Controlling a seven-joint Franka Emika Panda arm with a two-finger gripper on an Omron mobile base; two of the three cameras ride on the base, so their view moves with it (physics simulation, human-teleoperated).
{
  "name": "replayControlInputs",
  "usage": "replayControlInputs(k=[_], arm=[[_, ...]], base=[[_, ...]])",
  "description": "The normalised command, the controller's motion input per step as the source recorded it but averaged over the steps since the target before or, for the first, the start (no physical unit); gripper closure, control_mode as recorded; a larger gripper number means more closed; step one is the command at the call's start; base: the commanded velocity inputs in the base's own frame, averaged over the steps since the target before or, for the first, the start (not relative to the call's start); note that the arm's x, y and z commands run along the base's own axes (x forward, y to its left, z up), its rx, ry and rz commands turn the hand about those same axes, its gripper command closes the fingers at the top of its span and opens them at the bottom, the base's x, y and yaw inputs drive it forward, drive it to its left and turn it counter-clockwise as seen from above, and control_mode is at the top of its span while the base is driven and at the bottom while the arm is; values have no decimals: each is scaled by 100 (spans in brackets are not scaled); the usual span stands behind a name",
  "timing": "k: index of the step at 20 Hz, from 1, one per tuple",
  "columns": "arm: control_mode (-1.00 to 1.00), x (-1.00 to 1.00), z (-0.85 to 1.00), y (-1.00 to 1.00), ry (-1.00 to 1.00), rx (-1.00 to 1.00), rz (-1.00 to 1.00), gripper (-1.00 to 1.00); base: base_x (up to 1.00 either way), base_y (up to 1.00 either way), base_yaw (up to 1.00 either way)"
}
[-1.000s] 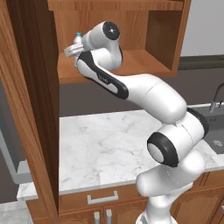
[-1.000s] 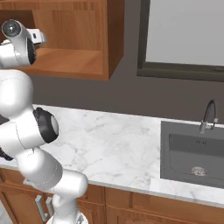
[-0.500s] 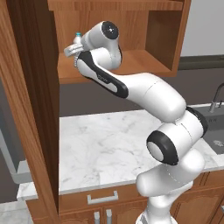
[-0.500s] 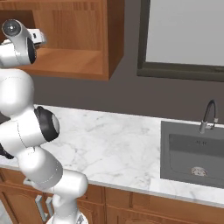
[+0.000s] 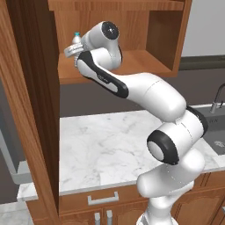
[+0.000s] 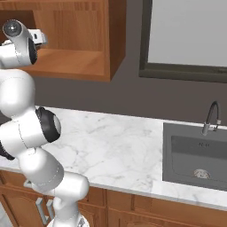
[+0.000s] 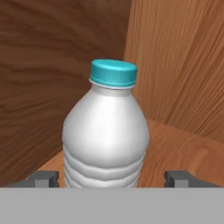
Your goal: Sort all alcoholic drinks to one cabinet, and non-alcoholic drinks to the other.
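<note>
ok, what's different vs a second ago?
The tool is still around the water bottle: its fingertips stand clear on either side, and the bottle stands upright on the cabinet shelf. The arm's pose, the counter and the sink are unchanged.

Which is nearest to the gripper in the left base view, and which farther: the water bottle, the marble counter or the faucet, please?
From the gripper:
1. Water bottle, right at the fingers, on the cabinet shelf.
2. Marble counter, well below.
3. Faucet, far off at the right edge.
</note>
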Motion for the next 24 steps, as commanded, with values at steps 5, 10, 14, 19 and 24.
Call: replayControlInputs(k=[5, 10, 14, 19, 24], arm=[[-100, -4, 0, 0, 0, 0, 0, -100], [-100, -28, 0, 0, 2, 1, 0, -100], [-100, -50, 10, 0, 2, 4, 0, -100], [-100, -64, 15, -13, 0, 4, 0, -100], [-100, -87, 1, -43, 0, 5, 0, -100]], base=[[0, 0, 0], [0, 0, 0], [0, 0, 0], [0, 0, 0], [0, 0, 0]])
